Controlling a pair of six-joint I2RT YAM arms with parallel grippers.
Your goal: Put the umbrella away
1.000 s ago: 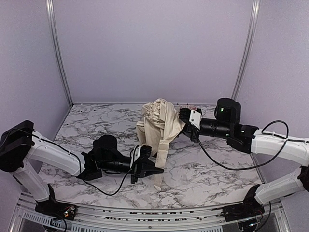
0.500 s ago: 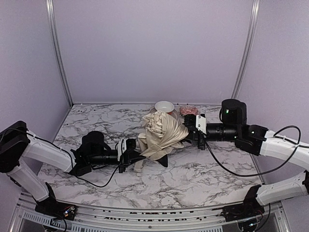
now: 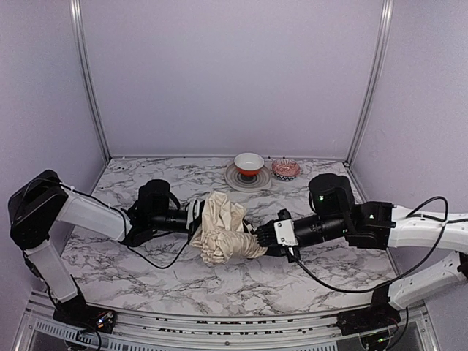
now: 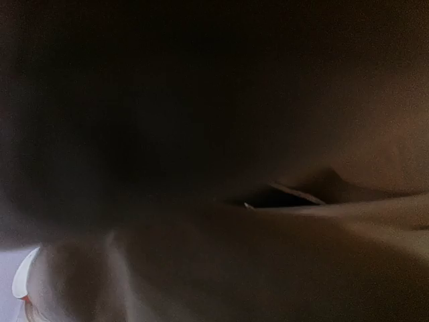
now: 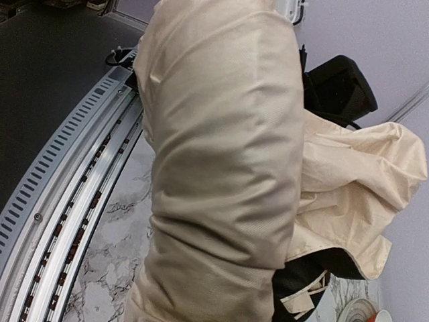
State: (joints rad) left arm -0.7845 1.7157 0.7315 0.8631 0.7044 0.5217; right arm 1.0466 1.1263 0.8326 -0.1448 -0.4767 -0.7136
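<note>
We judge the umbrella [image 3: 223, 235] soft, light and slippery, so we grip bunched folds. Left gripper [image 3: 194, 219], 9 o'clock, jaws clenched on fabric; right gripper [image 3: 265, 238], 3 o'clock, jaws grasping it.

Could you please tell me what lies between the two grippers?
The bunched cream umbrella, seen in the top view between the left gripper and the right gripper.
</note>
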